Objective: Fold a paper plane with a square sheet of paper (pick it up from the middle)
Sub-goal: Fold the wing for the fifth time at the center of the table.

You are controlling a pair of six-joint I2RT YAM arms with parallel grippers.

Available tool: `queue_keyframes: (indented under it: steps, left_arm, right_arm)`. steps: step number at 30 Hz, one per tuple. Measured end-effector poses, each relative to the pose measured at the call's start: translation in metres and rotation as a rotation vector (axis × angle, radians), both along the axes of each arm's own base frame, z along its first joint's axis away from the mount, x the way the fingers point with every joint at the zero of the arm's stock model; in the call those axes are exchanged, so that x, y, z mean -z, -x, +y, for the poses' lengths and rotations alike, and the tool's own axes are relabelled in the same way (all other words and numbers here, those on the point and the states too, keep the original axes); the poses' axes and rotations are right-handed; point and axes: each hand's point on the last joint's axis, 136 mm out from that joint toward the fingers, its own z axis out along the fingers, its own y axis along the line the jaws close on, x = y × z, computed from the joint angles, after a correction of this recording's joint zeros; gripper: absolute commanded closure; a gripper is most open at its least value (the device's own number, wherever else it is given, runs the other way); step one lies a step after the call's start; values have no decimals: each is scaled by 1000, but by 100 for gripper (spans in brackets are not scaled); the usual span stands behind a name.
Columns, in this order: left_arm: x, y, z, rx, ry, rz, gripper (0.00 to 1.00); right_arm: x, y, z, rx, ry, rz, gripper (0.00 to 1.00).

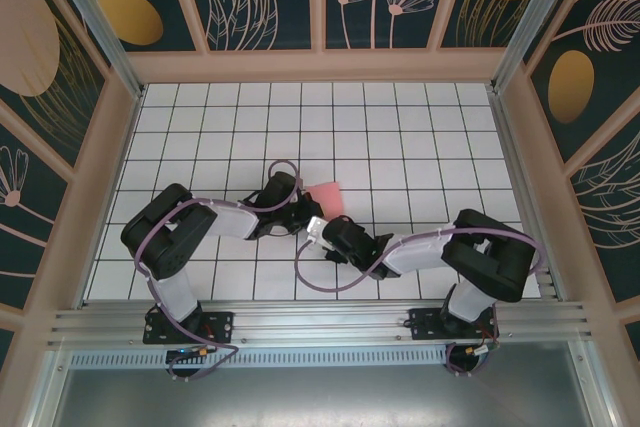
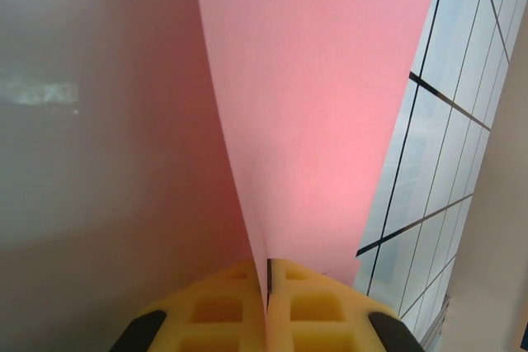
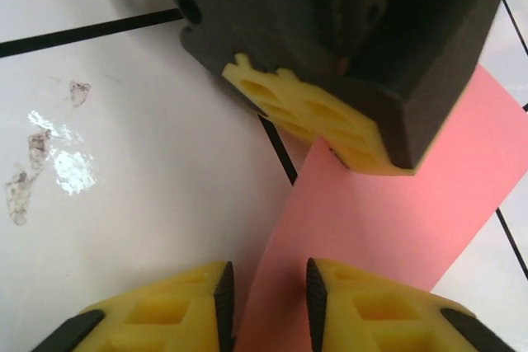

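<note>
Mid-table over the white grid-tiled tabletop (image 1: 200, 127): my left gripper (image 2: 268, 274) is clamped tight on the thin salmon-pink sheet of paper (image 2: 313, 121), pads pressed together w/ the sheet's edge pinched btwn them and the rest fanning out ahead. My right gripper (image 3: 268, 274) sits just beside it, yellow fingers (image 3: 165, 319) apart, the sheet's edge in the gap; can't tell if they touch it.
</note>
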Motion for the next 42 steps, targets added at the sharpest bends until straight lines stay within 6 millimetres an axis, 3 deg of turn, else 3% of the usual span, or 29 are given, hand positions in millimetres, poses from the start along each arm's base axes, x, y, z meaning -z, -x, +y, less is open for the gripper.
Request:
queue_keyframes:
  steps: [5,8,12,13,15,17,23,31,42]
  left_arm:
    - [0,-2,2,-7,0,0,100]
    - [0,-4,4,-13,1,-1,94]
    - [-4,-5,10,-27,5,-4,78]
    - [-5,-5,12,-31,7,-7,70]
    - [-10,-7,16,-42,14,-16,66]
    - [-17,-9,21,-54,24,-31,55]
    - [-40,-13,39,-100,47,-86,44]
    - [-56,-17,46,-118,49,-144,43]
    - [-56,-16,48,-88,17,-181,42]
  right_arm:
    - [1,-6,-3,23,18,-33,90]
    - [-1,-9,-4,29,24,-51,100]
    - [-3,-11,-2,35,16,-60,100]
    - [-3,-11,-2,37,17,-59,100]
    - [-6,-14,0,48,5,-52,100]
    - [-9,-16,4,56,-28,-31,100]
    - [-20,-31,15,127,-143,28,100]
    - [-16,-39,14,206,-345,217,100]
    - [-25,-51,11,284,-652,505,100]
